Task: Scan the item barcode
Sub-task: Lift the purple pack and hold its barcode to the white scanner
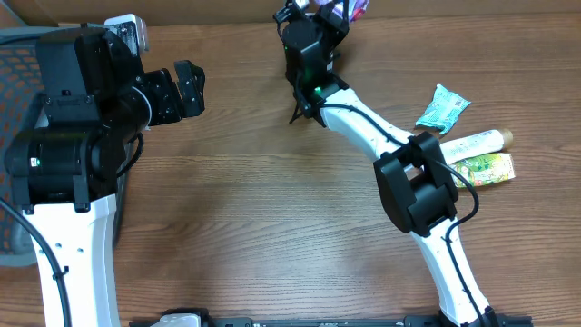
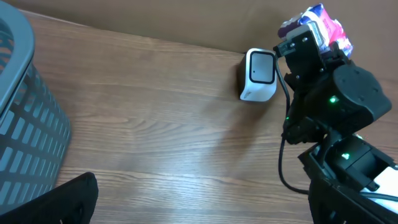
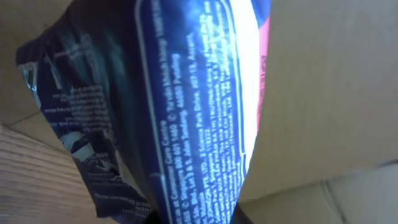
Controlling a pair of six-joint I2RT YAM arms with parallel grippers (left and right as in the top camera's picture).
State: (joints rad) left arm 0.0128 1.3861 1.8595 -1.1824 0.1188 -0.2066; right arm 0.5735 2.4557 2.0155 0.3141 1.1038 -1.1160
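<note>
Blue foil with a white and pink panel is what I see first: the packet (image 3: 186, 106) fills my right wrist view, its dark side covered in rows of fine white print, with cardboard (image 3: 336, 74) behind it. The right gripper (image 2: 309, 36) is clamped narrow on that packet and holds it up off the table (image 1: 272, 209) at the far edge, with the crinkled top sticking out above the fingers. From overhead only a sliver of the packet shows past the black gripper head at the top of the frame.

In my left wrist view the white scanner (image 2: 260, 76) stands on the wood against the back wall, its dark-rimmed window facing the camera. The packet is near it, to its right and higher, not touching.

The left gripper (image 1: 192, 91) hangs over the left part of the table with its jaws spread wide and nothing between them. Next to that arm stands a grey slatted basket (image 2: 25, 124).

Well apart, on the right side of the table, lie a teal sachet (image 1: 443, 107), a cream tube (image 1: 477, 143) and a green and yellow pack (image 1: 486, 170), close together beside the right arm's elbow.
</note>
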